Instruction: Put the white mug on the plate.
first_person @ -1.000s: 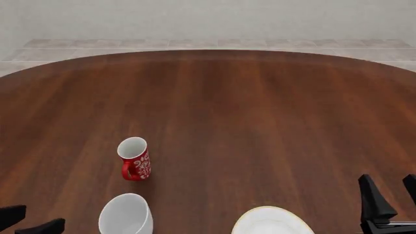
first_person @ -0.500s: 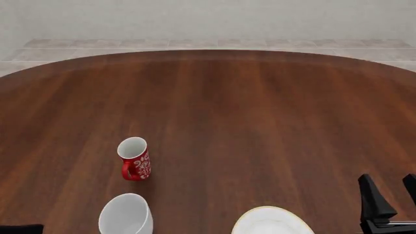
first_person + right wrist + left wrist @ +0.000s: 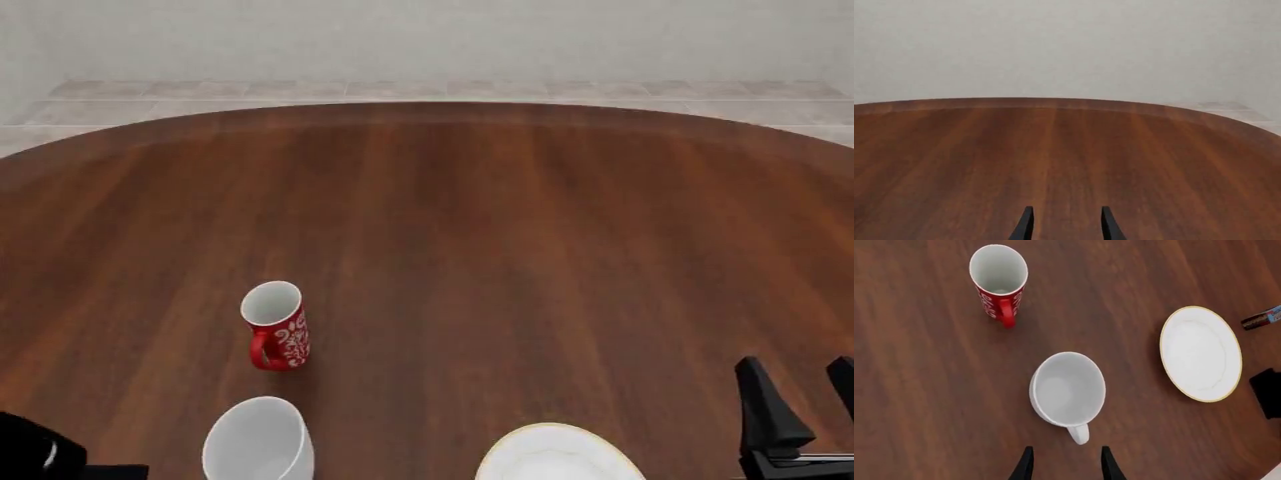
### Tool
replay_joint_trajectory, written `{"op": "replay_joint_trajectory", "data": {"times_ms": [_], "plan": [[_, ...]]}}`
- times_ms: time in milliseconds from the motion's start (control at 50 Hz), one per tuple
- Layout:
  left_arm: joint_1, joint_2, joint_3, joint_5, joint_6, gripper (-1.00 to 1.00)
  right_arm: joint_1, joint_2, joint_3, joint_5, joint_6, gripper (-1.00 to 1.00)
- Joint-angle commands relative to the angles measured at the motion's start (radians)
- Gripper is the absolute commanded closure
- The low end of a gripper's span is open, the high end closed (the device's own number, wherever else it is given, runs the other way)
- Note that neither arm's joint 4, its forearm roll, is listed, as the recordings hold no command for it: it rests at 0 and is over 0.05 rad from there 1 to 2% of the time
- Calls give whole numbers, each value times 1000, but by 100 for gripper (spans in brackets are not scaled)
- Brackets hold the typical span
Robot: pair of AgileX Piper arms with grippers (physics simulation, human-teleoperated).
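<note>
Near the front edge of the tabletop (image 3: pixel 534 250), left of centre, the white mug (image 3: pixel 259 440) stands upright with its mouth open to the ceiling. From the left wrist camera the white mug (image 3: pixel 1067 389) sits just ahead of the left end effector (image 3: pixel 1065 465), its handle turned toward the gap between the two spread fingers; no contact, nothing gripped. The plate (image 3: pixel 1200 353) lies flat on the wood off to the mug's right, well apart from it; only its far rim (image 3: pixel 554 450) shows from the front. A red mug (image 3: pixel 276 325) with white patterns stands upright beyond the white one. The right end effector (image 3: pixel 801 405) rests at the front right corner, fingers apart, holding nothing, facing bare wood.
</note>
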Motion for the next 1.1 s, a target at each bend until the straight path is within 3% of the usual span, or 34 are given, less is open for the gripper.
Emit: {"op": "replay_joint_trajectory", "data": {"times_ms": [20,1100], "plan": [[-53,66,54,-89,-50,-100,0,0,0,0,0,-100],[-110,240,202,-315,-145,-100,0,0,0,0,0,-100]]}}
